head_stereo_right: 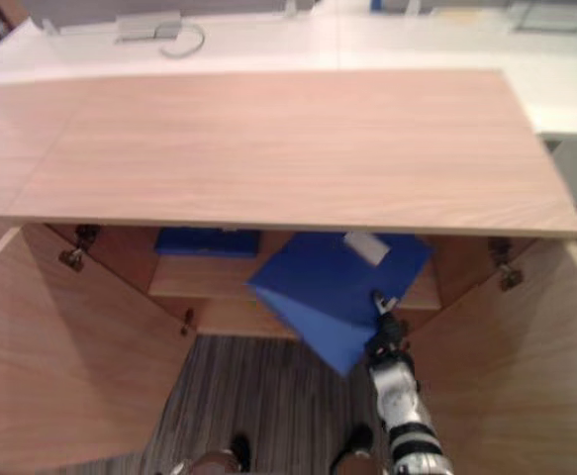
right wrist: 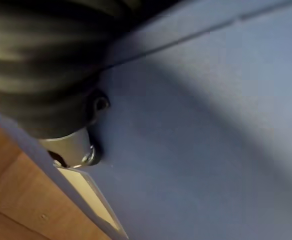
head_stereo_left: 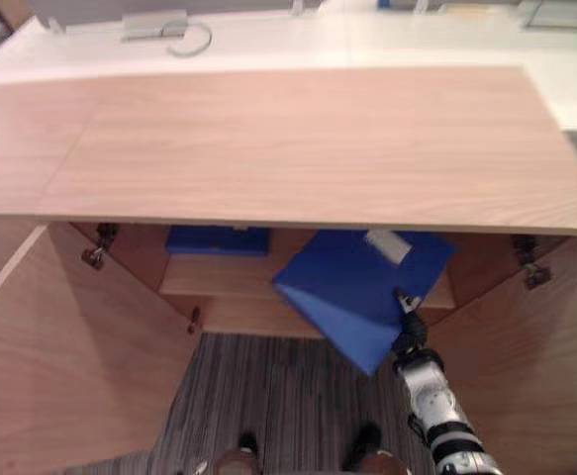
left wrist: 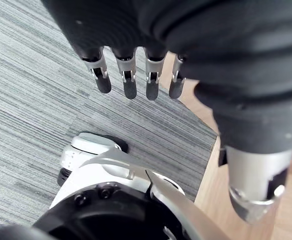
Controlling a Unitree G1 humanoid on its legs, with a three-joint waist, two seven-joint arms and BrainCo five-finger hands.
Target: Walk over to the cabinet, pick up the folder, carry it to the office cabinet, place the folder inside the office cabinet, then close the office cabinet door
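The right hand [head_stereo_left: 408, 319] has the folder [head_stereo_left: 357, 287] by its near right edge. The thumb lies on the upper face. The other fingers go under the folder and are hidden, so I judge the hand to be clamped on it, but I cannot see the full grip. From the fingers, the folder stretches forward and to the left, into the open office cabinet [head_stereo_left: 298, 148]. Its long axis runs obliquely to the shelf [head_stereo_left: 214, 279], not square with it. The end with the white label [head_stereo_left: 388, 246] is close to the fingers and already under the cabinet top. The corner nearest to the fingers hangs out over the carpet [head_stereo_left: 268, 396]. The folder is tilted, and whether it touches the shelf I cannot tell.

The left hand [left wrist: 129, 80] hangs above the carpet with fingers straight and apart, holding nothing. It is well apart from the folder, so the right hand must do the pushing in.

The folder is flat, stiff and smooth, of a plain blue. The cabinet is of pale wood grain with metal hinges [head_stereo_left: 95, 257]. Both doors [head_stereo_left: 60, 366] stand wide open. Deeper inside, far to the left of the fingers, lies a second blue item [head_stereo_left: 217, 239].
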